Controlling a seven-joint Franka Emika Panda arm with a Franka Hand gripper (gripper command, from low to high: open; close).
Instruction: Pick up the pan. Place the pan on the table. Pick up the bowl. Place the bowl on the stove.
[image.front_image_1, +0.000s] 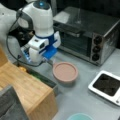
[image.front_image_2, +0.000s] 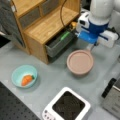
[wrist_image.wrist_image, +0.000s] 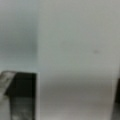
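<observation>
The dusty-pink pan (image.front_image_1: 65, 72) (image.front_image_2: 80, 62) is held up above the grey table (image.front_image_1: 80, 100) (image.front_image_2: 50, 72), between the wooden block and the stove (image.front_image_1: 107, 85) (image.front_image_2: 68, 105), whose black centre is bare. My gripper (image.front_image_1: 49, 61) (image.front_image_2: 90, 47) is at the pan's rim on the arm's side, over its handle. In the wrist view a wide white surface fills the gap between the dark fingers (wrist_image.wrist_image: 22, 95), so the gripper looks shut on the handle. The teal bowl (image.front_image_1: 80, 117) (image.front_image_2: 24, 75) stands on the table with an orange carrot (image.front_image_2: 26, 80) in it.
A steel toaster oven (image.front_image_1: 85, 32) (image.front_image_2: 112, 97) stands beside the stove. The light-brown wooden block (image.front_image_1: 25, 87) (image.front_image_2: 45, 22) has an open drawer (image.front_image_2: 60, 43) close to the pan. The arm's cable (image.front_image_1: 10, 50) hangs near the block.
</observation>
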